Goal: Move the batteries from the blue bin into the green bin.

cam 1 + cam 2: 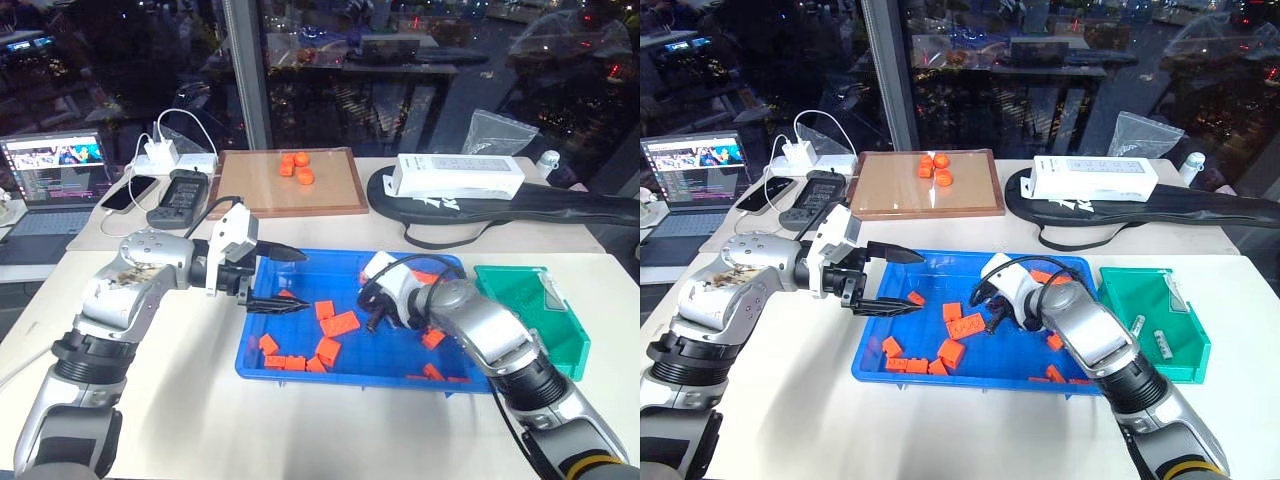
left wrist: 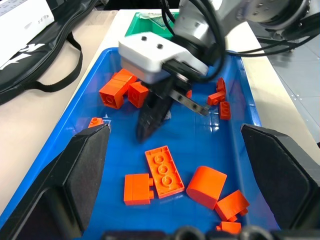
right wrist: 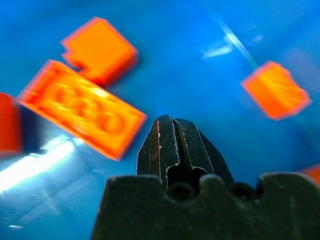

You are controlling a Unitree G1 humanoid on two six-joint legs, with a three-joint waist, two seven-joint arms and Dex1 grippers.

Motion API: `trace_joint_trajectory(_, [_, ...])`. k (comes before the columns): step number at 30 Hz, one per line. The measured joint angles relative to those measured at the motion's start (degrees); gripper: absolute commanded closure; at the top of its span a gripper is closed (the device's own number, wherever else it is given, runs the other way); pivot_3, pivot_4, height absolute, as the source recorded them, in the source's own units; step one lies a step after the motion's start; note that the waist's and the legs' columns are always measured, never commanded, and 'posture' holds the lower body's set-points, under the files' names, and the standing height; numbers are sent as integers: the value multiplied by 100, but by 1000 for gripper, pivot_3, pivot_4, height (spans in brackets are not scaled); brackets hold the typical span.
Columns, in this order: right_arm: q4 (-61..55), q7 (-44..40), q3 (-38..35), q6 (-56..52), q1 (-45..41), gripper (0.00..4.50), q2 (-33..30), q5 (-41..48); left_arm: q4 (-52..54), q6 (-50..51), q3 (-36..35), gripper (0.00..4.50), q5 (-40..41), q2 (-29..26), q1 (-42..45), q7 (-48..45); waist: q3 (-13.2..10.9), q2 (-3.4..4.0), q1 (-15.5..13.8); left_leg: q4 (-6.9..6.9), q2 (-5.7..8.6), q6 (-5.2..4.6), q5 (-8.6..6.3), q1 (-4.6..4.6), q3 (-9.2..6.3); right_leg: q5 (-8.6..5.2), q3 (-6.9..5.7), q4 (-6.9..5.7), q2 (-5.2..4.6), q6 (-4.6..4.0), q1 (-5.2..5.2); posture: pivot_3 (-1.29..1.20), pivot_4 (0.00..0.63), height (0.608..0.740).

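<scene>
**Right gripper closed and empty over blue bin; left gripper spread wide**

Head views: The blue bin (image 1: pixel 250 368) sits centre on the white table, scattered with orange blocks (image 1: pixel 339 323). The left gripper (image 1: pixel 283 279) hangs over the bin's left end, its two black fingers spread well apart, one above the other, with nothing between them. The right gripper (image 1: pixel 373 322) points down into the middle of the bin; its fingers are too small here to judge. The green bin (image 1: pixel 1185 355) stands just beside the blue bin's right end. Two batteries (image 1: pixel 1159 340) lie on the green bin's floor.

Left wrist view: The left gripper's own pads (image 2: pixel 87 167) stand far apart at either side, empty. Between them, further off, the right gripper (image 2: pixel 148 125) shows its dark fingers pressed together, tip close to the blue floor, holding nothing visible.

Right wrist view: The right fingers (image 3: pixel 172 145) are pressed flat together with nothing pinched. Orange blocks lie near the tip, apart from it.
</scene>
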State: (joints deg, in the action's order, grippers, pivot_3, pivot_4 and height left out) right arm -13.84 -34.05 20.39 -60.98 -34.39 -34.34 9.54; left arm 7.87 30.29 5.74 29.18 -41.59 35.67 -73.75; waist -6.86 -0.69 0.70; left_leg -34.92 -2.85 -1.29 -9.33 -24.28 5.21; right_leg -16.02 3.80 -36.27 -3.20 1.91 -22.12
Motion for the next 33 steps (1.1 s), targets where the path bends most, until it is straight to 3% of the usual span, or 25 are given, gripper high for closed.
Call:
trace_joint_trajectory(4, [92,-154,-326,73,-1,4466,-263,53,-48,-12,19,0,-4,54,35,-17,0,0,-3,3,0,0,0,-1,-1,0,1,3,0,0,0,0,150,740])
trace_joint_trajectory(5, [92,-218,-380,73,0,3907,-387,71,-72,-16,21,0,-6,57,36,-23,0,0,-4,3,1,0,0,0,-1,0,1,4,-1,0,1,0,150,740])
trace_joint_trajectory(14, [-371,-445,-527,-440,223,1026,-518,377,-165,-34,72,0,-17,90,69,-85,-1,-1,4,6,0,0,0,0,-9,0,3,4,0,0,0,0,150,740])
trace_joint_trajectory(24, [-706,-148,-305,-979,600,1026,-153,566,-192,-37,90,0,-85,89,78,-130,2,-5,-4,1,1,0,0,0,-14,0,2,6,-2,1,3,0,150,740])
trace_joint_trajectory(27, [-706,-73,-304,-979,609,1722,-77,568,-192,-37,90,0,-86,89,78,-142,3,-7,2,2,0,0,0,1,-14,0,2,5,0,1,2,0,150,740])
trace_joint_trajectory(33, [-668,-98,-296,-885,579,3795,-153,567,-193,-37,90,0,-86,89,78,-148,3,-7,-1,3,0,0,0,0,-14,0,3,5,-1,1,1,0,150,740])
